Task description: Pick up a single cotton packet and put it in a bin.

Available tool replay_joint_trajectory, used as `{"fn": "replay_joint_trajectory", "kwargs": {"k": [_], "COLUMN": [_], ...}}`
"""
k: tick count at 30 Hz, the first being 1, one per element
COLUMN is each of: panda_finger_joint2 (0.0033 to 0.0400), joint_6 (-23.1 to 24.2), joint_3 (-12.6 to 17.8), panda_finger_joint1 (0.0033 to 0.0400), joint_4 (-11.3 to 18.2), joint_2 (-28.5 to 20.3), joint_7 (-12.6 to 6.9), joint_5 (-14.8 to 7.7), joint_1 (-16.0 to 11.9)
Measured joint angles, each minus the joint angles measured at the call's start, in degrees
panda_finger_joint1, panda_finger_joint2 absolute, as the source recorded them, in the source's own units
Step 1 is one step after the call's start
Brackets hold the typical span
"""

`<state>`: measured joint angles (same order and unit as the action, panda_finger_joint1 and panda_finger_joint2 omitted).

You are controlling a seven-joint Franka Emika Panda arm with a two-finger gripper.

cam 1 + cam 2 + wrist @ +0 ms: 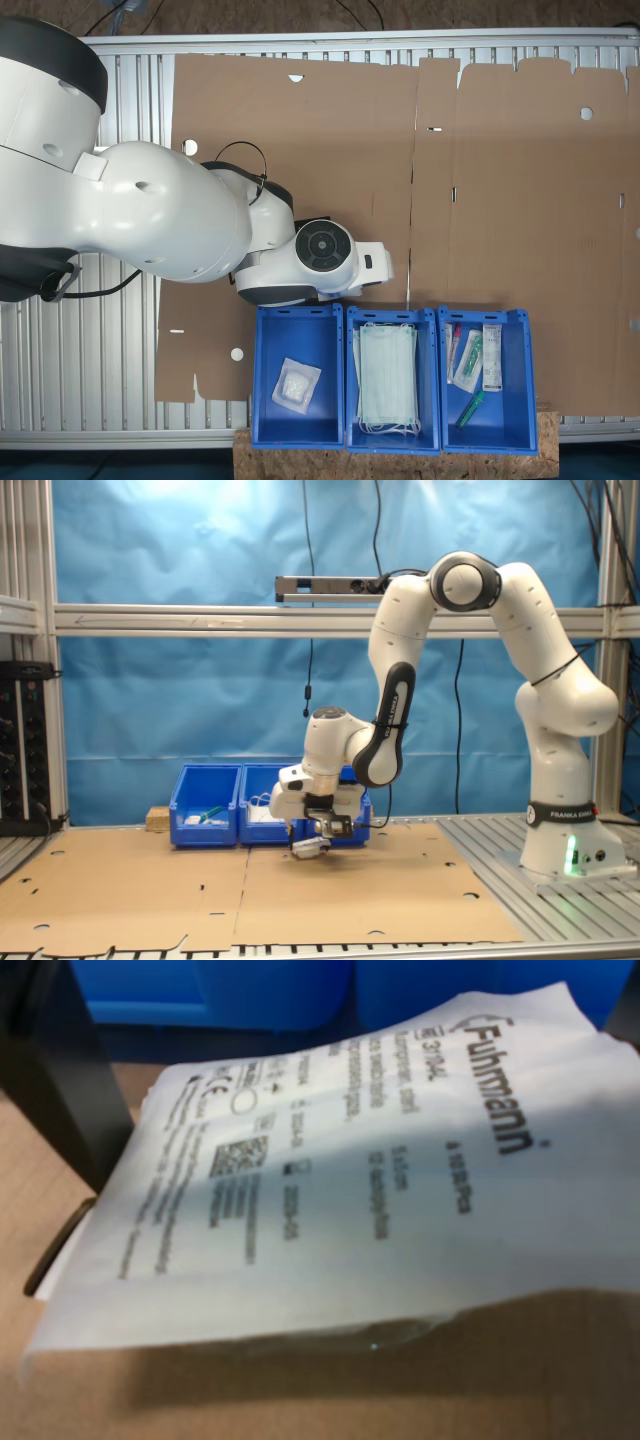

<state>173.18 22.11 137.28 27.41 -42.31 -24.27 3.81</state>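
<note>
Cotton packet point(350, 1180) beneath open end effector point(312, 842).

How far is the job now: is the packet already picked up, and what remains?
Not picked up yet: the open end effector is just above the cotton packet on the cardboard, in front of the bins. Left to do: grasp it, carry it over a blue bin and release it. That bin already holds a similar packet.

overhead cam, front cam, close wrist cam
</note>
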Motion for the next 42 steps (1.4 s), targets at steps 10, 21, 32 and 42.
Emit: {"fn": "replay_joint_trajectory", "kwargs": {"k": [10,21,32,42], "panda_finger_joint2": [0.04,0.04,0.028,0.0111], "joint_6": [0.0,0.0,0.0,0.2], "joint_3": [0.0,0.0,0.0,0.0], "panda_finger_joint1": [0.04,0.04,0.028,0.0111], "joint_4": [0.0,0.0,0.0,-0.1], "joint_2": [0.0,0.0,0.0,0.0], "joint_7": [0.0,0.0,0.0,0.0], "joint_5": [0.0,0.0,0.0,0.0], "joint_1": [0.0,0.0,0.0,0.0]}}
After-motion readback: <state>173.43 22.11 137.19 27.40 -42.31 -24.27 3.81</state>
